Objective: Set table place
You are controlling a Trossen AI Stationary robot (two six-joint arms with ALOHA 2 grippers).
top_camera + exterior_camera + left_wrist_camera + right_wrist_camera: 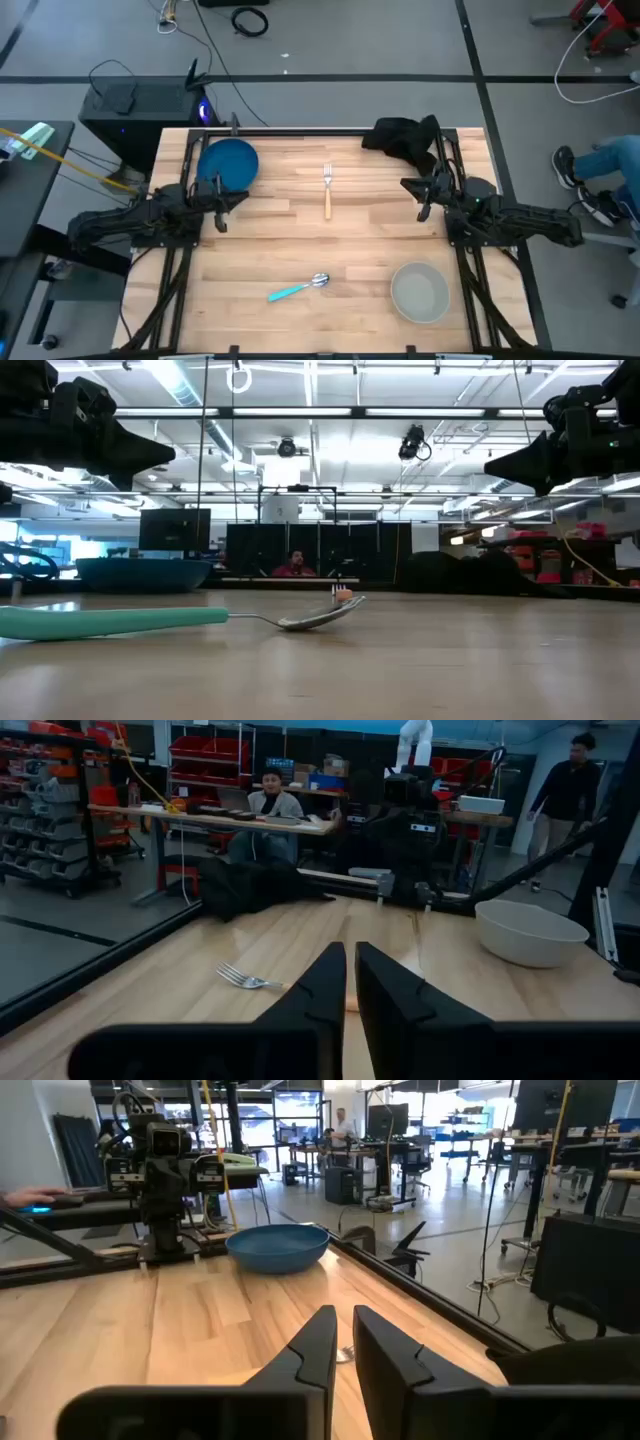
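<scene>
Table (250, 290): blue plate (229, 162), fork (327, 188), spoon (298, 288), grey bowl (419, 291) lie scattered apart.
Left gripper (221, 204): beside plate, fingers pressed together, empty.
Right gripper (424, 195): near black cloth (402, 137), fingers nearly together, empty.

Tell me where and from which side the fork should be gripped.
Grip the fork on its orange handle, from straight above, fingers closing across its width. It lies flat on the table, tines pointing away toward the far edge, with bare wood on both sides of the handle.

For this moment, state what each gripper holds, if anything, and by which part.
Nothing is held. The left gripper and right gripper both hang empty above the table, fingers nearly together.
</scene>
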